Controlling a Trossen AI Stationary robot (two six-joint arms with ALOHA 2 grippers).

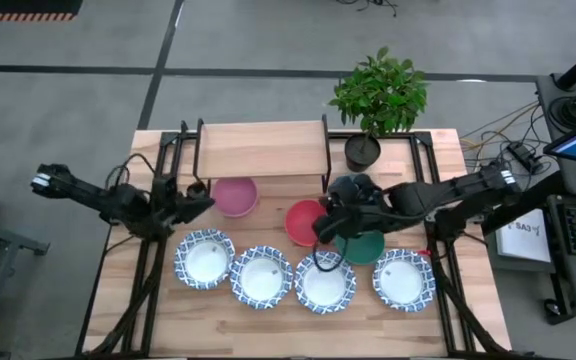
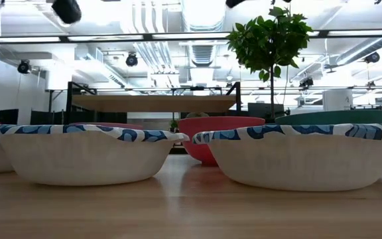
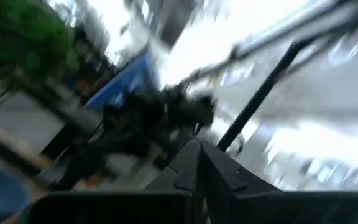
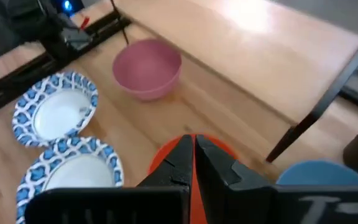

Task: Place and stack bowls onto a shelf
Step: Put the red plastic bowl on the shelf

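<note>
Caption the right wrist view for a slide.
Right end effector, fingers shut, above the red bowl, pink bowl and shelf beyond.

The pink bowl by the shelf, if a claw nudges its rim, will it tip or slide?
The pink bowl looks smooth and plain, so it probably slides on the wooden table. Its rounded sides narrow downward, so a high push may rock it. It seems stiff and light.

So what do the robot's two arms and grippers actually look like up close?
Both arms are dark, nearly black, built of slim jointed segments with thin black cables along them. The left arm has a pale patch at its outer end; so does the right arm. The right gripper has two flat, black, wedge-shaped fingers tapering to points.
</note>
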